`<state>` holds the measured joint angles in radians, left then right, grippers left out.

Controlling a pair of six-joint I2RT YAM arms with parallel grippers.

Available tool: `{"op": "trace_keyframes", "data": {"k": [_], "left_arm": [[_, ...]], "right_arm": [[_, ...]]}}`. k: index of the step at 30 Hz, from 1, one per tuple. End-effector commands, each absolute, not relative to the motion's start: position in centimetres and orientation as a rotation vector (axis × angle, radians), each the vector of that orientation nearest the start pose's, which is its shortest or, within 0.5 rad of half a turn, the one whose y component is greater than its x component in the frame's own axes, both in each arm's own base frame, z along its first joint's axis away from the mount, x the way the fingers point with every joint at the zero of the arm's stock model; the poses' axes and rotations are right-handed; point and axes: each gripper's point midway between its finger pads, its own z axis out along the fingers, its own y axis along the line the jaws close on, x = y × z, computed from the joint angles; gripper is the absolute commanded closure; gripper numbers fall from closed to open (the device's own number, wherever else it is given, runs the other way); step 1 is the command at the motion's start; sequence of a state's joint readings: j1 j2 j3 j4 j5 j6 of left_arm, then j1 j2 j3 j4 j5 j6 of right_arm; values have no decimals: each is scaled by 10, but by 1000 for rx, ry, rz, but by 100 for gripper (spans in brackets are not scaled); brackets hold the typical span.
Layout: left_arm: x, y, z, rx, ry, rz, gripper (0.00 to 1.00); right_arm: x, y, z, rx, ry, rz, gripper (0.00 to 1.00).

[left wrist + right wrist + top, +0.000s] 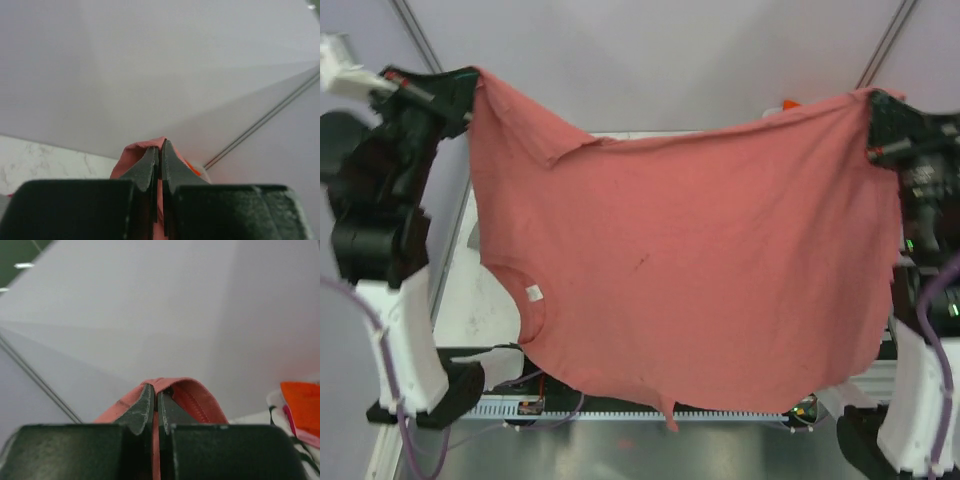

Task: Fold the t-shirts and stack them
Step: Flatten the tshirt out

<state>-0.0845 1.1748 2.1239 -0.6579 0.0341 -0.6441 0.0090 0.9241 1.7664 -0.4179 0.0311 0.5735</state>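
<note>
Salmon-pink t-shirt (700, 270) of soft, matt knitted cloth, faintly flecked, with stitched hems and a small white label (532, 292) inside the neck. The fingers of the left tool (161, 144) and right tool (156, 389) are black, matt and hard, like plastic; the right one's edges look scuffed pale. The arm casing (408, 340) is smooth white plastic with a slight sheen. The bench (40, 160) is white, smooth, faintly marbled. An orange cloth (302, 405) looks soft and matt.

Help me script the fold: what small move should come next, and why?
Probably lower both grippers together, laying the shirt flat on the table: the left gripper and right gripper pinch its upper corners, and it hangs spread in the air.
</note>
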Motion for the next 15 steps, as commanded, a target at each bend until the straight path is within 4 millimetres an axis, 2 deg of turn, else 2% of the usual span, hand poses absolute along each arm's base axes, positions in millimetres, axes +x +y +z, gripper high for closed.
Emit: {"op": "trace_keyframes", "data": {"k": [1,2,3,4,5,6,7,8,9,10,11,12,13,15], "left_arm": [[386,-58,550,-488,1493,-631,98],[386,-59,552,-494,1484,-641,98],[414,-61,537,-512,1523,-644,98],[422,-65,537,-503,1528,-665,98],[432,-68,536,-508,1531,-690,98],[442,-70,549,-485,1508,-723,98],[448,-71,557,-477,1492,-745,98],[437,-65,595,-453,1393,-779,98],[444,-69,600,-421,1383,-815,98],[439,-68,616,-390,1331,-826,98],[437,-68,639,-335,1231,-835,98],[433,-68,648,-310,1186,-840,98],[421,-68,664,-279,1122,-847,98],[419,-70,676,-240,1063,-862,98]], "right_arm": [[343,26,534,449,1390,519,100],[358,34,527,431,1424,552,100],[373,39,520,427,1447,577,100],[382,43,531,414,1425,608,100],[409,49,518,411,1473,637,100],[420,52,520,403,1477,652,100],[418,54,554,370,1420,668,100],[446,57,542,374,1466,674,100],[453,41,552,388,1447,658,100],[444,39,588,355,1372,680,100],[461,35,584,381,1376,716,100],[463,28,591,378,1356,740,100],[460,25,608,364,1305,778,100],[472,13,604,385,1297,880,100]]}}
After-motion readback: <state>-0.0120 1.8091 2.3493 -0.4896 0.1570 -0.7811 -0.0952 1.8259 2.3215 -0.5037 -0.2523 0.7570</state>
